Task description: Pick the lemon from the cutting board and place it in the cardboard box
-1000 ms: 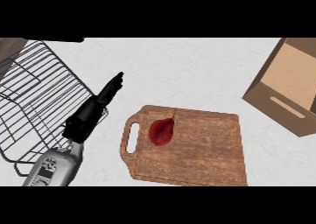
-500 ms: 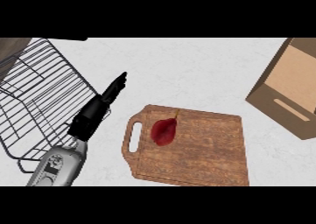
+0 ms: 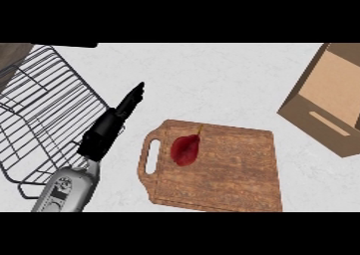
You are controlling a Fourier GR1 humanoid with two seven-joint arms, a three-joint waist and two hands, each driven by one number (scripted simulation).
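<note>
A wooden cutting board (image 3: 227, 174) with a handle slot lies on the white counter at lower centre. On its left part rests a dark red, leaf-shaped item (image 3: 185, 149) with a thin stem; no yellow lemon shows. The open cardboard box (image 3: 335, 102) stands at the right edge, with a slot handle in its near wall. My left hand (image 3: 112, 122) is left of the board, fingers straight and pointing up and right, holding nothing. It hovers beside the board's handle, apart from the red item. My right hand is out of view.
A black wire dish rack (image 3: 35, 119) fills the left side, partly under my left forearm (image 3: 65, 191). A dark object corner (image 3: 6, 55) sits at the top left. Bare white counter lies between the board and the box.
The view has shifted slightly, so board and box sit a little further right and lower. My left hand has edged up and right, still open.
</note>
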